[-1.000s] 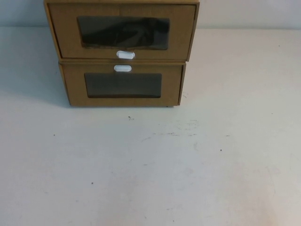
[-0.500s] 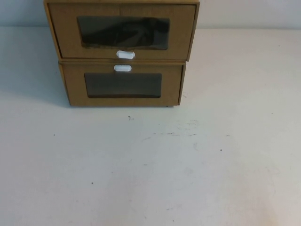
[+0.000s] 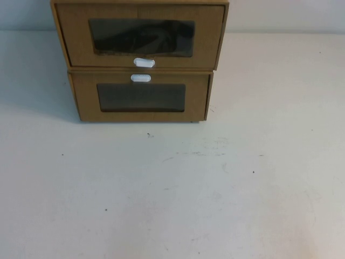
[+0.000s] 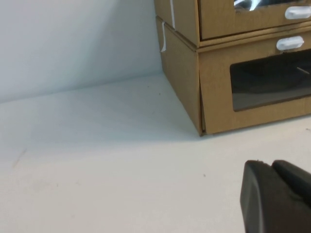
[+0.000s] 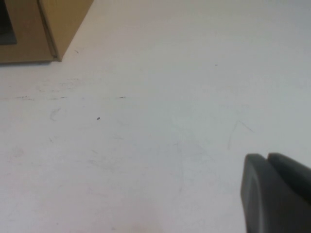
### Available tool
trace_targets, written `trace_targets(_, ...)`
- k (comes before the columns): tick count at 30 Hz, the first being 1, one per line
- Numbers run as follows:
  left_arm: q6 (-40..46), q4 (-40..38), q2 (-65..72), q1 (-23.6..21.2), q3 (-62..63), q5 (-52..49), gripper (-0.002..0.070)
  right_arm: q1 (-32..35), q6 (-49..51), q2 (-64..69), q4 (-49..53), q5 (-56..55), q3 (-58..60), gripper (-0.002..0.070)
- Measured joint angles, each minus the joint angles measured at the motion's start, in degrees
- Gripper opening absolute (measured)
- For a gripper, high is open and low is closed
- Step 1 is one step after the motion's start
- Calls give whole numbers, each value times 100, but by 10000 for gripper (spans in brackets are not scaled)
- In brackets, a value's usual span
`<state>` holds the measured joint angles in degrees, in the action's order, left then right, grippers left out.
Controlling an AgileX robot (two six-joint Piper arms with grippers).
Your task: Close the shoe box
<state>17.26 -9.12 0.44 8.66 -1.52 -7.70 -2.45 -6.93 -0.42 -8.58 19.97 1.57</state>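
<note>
The shoe box (image 3: 207, 38) is the upper of two stacked brown boxes at the table's far side, with its white pull tab (image 3: 144, 62) below its clear window. Its front looks wider than the box beneath in the high view; I cannot tell how far it stands out. It also shows in the left wrist view (image 4: 218, 19). My left gripper (image 4: 269, 164) is shut and empty, low over the table, in front and to the left of the boxes. My right gripper (image 5: 266, 156) is shut and empty over the table to the right of them. Neither arm shows in the high view.
The matching lower box (image 3: 197, 97), with its white tab (image 3: 140, 78) above its window, carries the shoe box and rests on the white table (image 3: 172, 189). Its corner shows in the right wrist view (image 5: 58, 24). A pale wall stands behind the boxes.
</note>
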Motion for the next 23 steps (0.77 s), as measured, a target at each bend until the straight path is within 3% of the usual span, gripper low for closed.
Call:
trace_targets(8, -535, 433, -95, 0, 0, -1270, -2, 0, 0, -9, 0, 0, 0, -11)
trace_targets(23, -556, 481, -105, 0, 0, -1312, -2, 0, 0, -9, -8, 0, 0, -11)
